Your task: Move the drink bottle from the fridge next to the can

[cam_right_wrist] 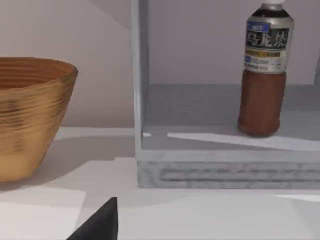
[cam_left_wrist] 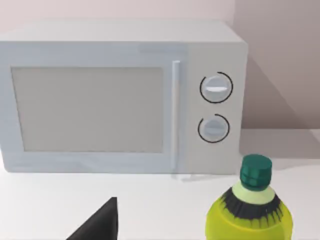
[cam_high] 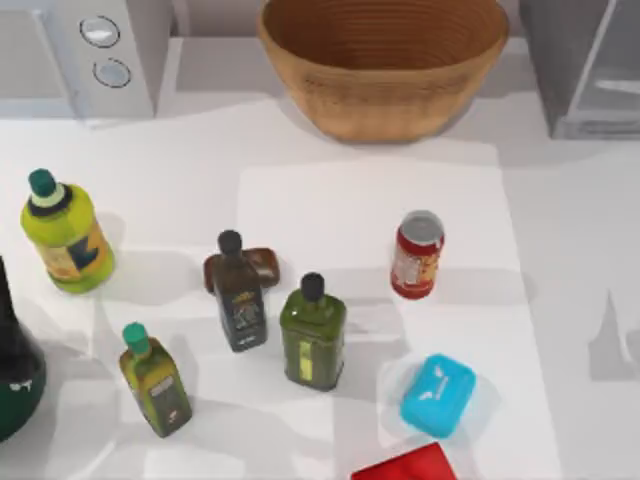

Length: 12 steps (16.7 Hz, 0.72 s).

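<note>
The drink bottle [cam_right_wrist: 262, 75], reddish-brown with a grey-blue label band, stands upright on the floor of the grey fridge [cam_right_wrist: 225, 172], whose inside is open to the right wrist view. In the top view the fridge [cam_high: 585, 65] sits at the table's far right corner. The red can [cam_high: 417, 255] with a silver top stands upright right of the table's middle. A dark part of my right gripper [cam_right_wrist: 100, 225] shows low in its wrist view, well short of the fridge. A dark part of my left gripper [cam_left_wrist: 100, 225] faces the white microwave [cam_left_wrist: 120, 100].
A woven basket [cam_high: 385, 70] stands at the back centre. A yellow-green bottle [cam_high: 65, 235] is at the left. Three dark olive bottles [cam_high: 313, 335] cluster left of the can. A blue object [cam_high: 438, 395] and a red one [cam_high: 405, 465] lie near the front.
</note>
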Motion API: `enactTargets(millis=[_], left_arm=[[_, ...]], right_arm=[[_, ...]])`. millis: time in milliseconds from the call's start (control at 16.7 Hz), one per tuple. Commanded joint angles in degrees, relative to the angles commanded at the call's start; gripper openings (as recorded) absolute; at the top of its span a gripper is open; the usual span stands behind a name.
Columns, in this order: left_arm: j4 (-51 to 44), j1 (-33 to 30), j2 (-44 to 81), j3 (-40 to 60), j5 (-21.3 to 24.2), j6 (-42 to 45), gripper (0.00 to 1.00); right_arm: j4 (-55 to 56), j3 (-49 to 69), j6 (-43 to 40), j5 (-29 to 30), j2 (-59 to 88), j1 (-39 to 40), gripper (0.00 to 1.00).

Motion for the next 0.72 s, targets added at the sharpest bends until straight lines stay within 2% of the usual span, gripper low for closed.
enactTargets(millis=[360, 720], left_arm=[[0.0, 0.0, 0.0, 0.0, 0.0, 0.0, 1.0], [0.0, 0.0, 0.0, 0.0, 0.0, 0.0, 1.0]], right_arm=[[4.3, 4.2, 0.1, -0.7, 5.9, -1.0, 1.0], [19.1, 18.6, 0.3, -3.8, 32.7, -4.4, 1.0]])
